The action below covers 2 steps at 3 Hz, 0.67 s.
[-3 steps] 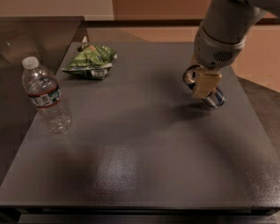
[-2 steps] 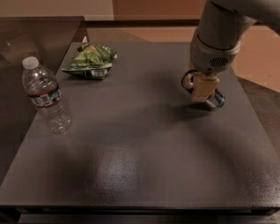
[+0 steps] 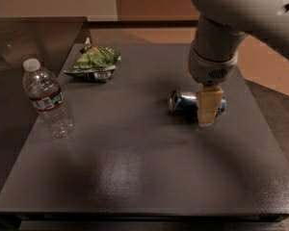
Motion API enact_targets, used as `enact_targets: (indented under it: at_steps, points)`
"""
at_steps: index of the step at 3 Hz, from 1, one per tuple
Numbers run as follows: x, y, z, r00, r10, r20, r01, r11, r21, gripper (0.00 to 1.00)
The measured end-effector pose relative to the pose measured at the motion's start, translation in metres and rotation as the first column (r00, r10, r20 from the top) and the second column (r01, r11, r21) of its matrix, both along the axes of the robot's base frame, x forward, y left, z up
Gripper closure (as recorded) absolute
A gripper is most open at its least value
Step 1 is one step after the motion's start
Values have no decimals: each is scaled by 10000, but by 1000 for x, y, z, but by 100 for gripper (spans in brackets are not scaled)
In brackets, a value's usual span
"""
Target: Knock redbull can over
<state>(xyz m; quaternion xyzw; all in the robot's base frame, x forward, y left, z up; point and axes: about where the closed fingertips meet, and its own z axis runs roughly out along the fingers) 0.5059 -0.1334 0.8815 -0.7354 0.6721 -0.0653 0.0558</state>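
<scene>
Redbull can (image 3: 183,101) laid on its side near right edge of bench (image 3: 135,177), top turned toward left edge | gripper (image 3: 208,110) hung over can's right half, partly covering it; spread or closure cannot be told | water bottle (image 3: 47,99) stood upright by left edge | green snack bag (image 3: 93,63) laid near far-left corner

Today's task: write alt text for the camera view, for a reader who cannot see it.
A redbull can lies on its side on a dark table, with the robot's gripper down over the can's base end. A clear water bottle stands upright at the picture's left, and a green snack bag lies behind it.
</scene>
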Motion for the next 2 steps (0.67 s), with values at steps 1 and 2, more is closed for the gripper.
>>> enact_targets:
  at_steps: [1,2]
  points:
    - [-9,-1,-28,9986,-26,-520,38,9998,220,0]
    - [-9,-1,-28,9987,-27,-519,38,9998,220,0]
